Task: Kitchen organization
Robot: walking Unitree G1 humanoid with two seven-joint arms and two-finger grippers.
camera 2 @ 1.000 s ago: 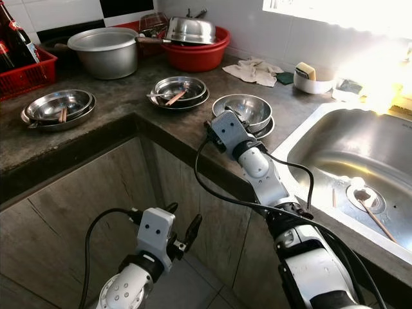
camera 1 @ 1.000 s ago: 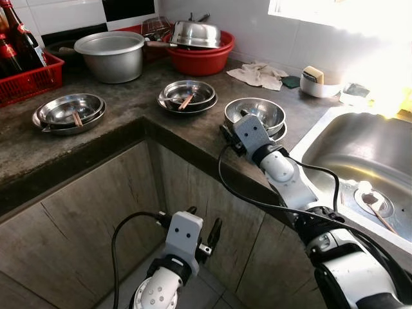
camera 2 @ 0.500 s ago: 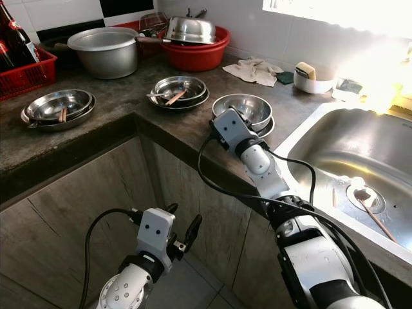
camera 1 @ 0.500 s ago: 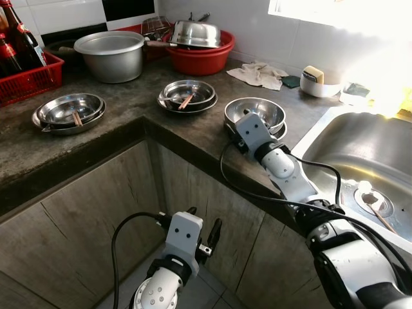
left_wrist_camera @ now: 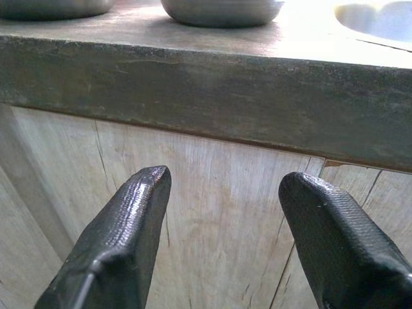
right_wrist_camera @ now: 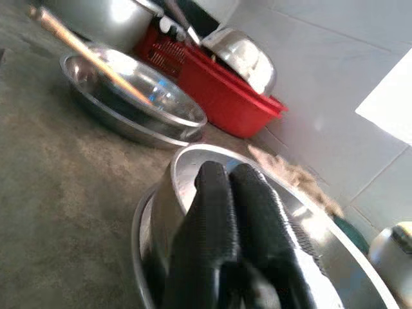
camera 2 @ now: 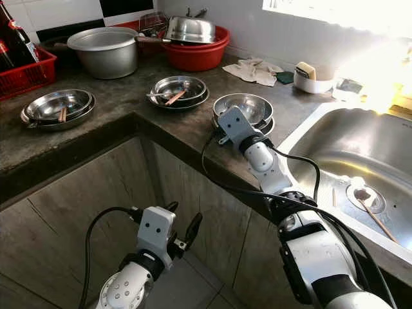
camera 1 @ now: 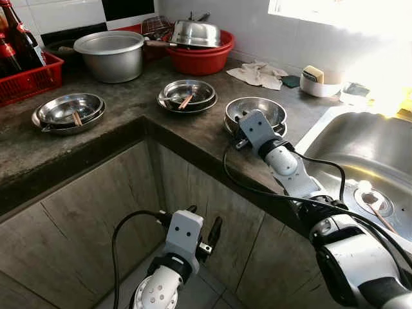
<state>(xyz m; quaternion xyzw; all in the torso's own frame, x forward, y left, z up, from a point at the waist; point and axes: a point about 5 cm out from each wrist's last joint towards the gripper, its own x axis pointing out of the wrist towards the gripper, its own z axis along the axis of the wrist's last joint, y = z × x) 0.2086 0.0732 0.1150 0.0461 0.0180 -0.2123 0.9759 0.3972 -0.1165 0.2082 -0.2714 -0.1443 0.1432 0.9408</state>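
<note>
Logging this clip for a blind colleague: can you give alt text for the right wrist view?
The right gripper, its two black jaws pressed together, rests at the near rim of a steel bowl on a dark stone counter. Behind sit a shallow steel dish and a red basin against white tiles.

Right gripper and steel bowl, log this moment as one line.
right gripper: shut, at steel bowl rim | left gripper: open, idle, below counter

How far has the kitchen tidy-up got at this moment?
Barely begun. Done: little shows; a spoon lies in the sink. In hand: the right gripper, fingers shut, is at the rim of the nearest steel bowl. Left: two more bowl stacks with utensils sit on the counter. The left gripper hangs open below.
</note>
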